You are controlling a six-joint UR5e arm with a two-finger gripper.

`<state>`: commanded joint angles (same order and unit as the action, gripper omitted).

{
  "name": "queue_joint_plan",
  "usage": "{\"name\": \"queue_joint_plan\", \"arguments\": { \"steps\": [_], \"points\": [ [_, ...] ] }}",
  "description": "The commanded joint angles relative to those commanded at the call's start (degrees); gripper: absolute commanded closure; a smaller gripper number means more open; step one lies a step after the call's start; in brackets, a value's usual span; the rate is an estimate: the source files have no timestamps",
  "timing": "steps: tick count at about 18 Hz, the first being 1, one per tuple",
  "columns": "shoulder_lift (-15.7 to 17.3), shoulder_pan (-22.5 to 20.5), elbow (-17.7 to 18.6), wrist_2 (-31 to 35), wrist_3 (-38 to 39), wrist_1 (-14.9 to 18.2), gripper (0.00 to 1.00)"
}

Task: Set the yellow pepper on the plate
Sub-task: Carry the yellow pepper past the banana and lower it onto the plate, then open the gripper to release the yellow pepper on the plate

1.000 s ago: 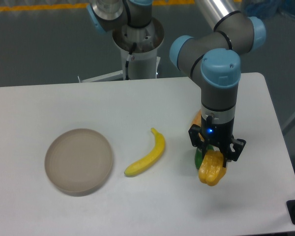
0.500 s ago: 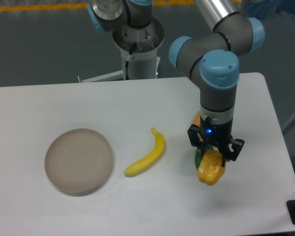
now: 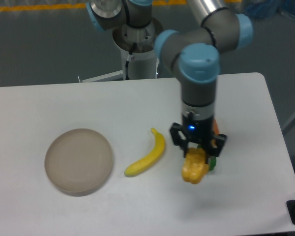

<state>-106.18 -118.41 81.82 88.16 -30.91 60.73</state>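
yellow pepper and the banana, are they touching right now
Apart. The camera view shows the yellow pepper held in the gripper, with a clear strip of white table between it and the banana to its left.

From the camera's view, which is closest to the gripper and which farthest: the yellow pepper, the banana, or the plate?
1. The yellow pepper: held in the gripper itself.
2. The banana: lying on the table just to the image-left of the gripper.
3. The plate: farthest, at the image-left end of the table, past the banana.
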Motion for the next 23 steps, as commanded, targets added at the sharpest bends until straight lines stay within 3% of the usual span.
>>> {"name": "queue_joint_plan", "arguments": {
  "steps": [4, 8, 13, 18, 23],
  "points": [
    [3.7, 8.3, 5.3, -1.0, 14.3, -0.2, 0.60],
    [3.5, 13.6, 10.8, -1.8, 17.8, -0.5, 0.59],
    [-0.1, 16.9, 13.9, -1.5, 19.3, -1.4, 0.59],
    [-4.1, 18.5, 14.6, -1.0, 19.3, -5.2, 0.59],
    [-5.7, 18.8, 14.5, -0.9, 19.1, -5.4, 0.59]
  ]
}}
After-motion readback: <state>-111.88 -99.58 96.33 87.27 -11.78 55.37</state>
